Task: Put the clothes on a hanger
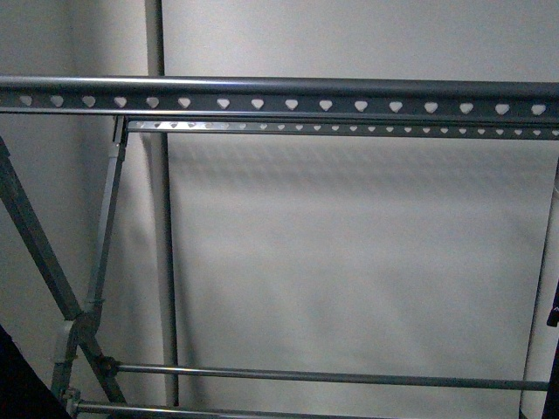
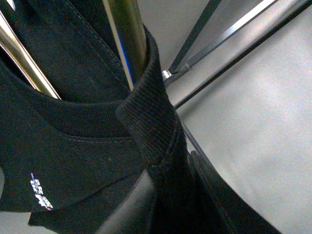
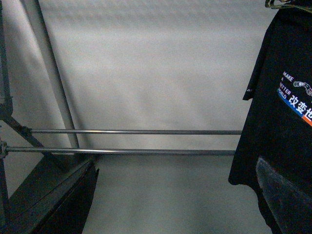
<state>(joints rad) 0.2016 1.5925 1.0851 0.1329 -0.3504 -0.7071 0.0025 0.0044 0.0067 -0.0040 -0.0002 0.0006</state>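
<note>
Clothes [image 2: 63,146] drape collar-first over a tube [image 2: 127,34], apparently pinched steady by the left end effector [image 2: 168,178], while the right end effector [image 3: 178,168] gapes empty facing the hanger [image 1: 262,87].

Background: plain pale wall [image 1: 349,262], soft shadows only. Grey vertical pole [image 1: 155,35] stands against it. Left wrist view: shiny metal bars [image 2: 127,34], close up.

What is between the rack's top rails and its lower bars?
Nothing hangs there; front view shows bare wall and one upright pole at left.
</note>
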